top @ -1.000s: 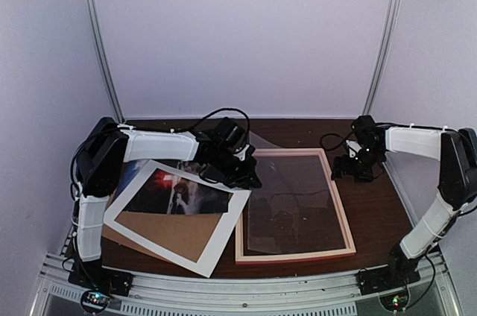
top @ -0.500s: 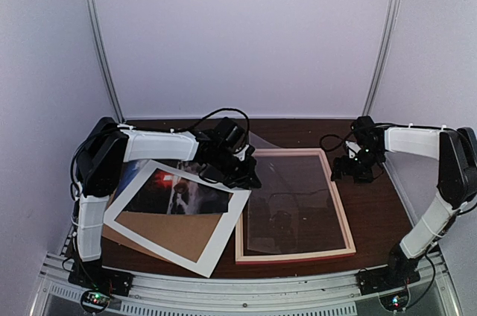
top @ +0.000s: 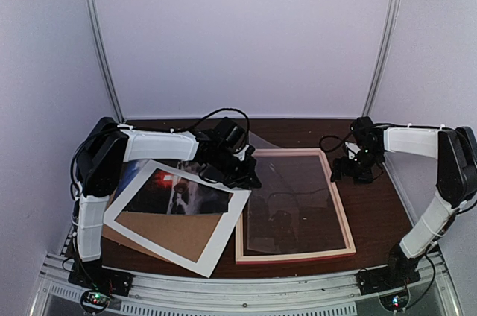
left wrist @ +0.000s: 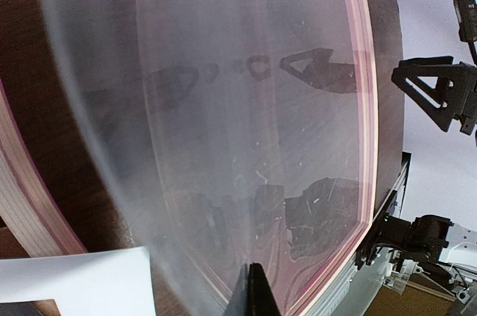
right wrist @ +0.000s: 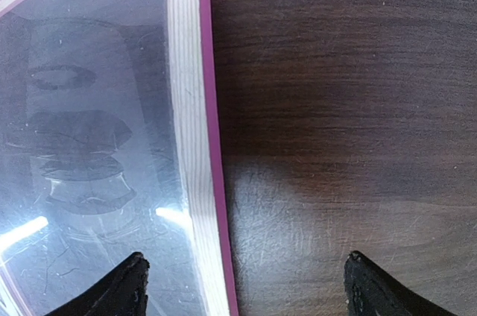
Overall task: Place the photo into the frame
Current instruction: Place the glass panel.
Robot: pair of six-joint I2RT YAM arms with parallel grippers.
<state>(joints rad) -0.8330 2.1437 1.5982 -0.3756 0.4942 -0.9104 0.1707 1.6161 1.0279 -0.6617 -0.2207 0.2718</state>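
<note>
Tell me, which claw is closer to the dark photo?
Left. The left gripper sits just past the photo at its far right corner; the right gripper is open over the right rail of the frame.

A dark wood-grain table (right wrist: 335, 70) is spread beneath the right gripper (right wrist: 242, 277), and a soft shadow is cast on it just ahead of the fingertips. Beyond the left gripper (top: 252, 179) a plain pale lilac back wall (top: 246, 33) is seen, bounded by two slanted metal rails (top: 100, 40). On the near side of both grippers, a ribbed aluminium strip (top: 246, 297) is fitted along the table's edge.
</note>
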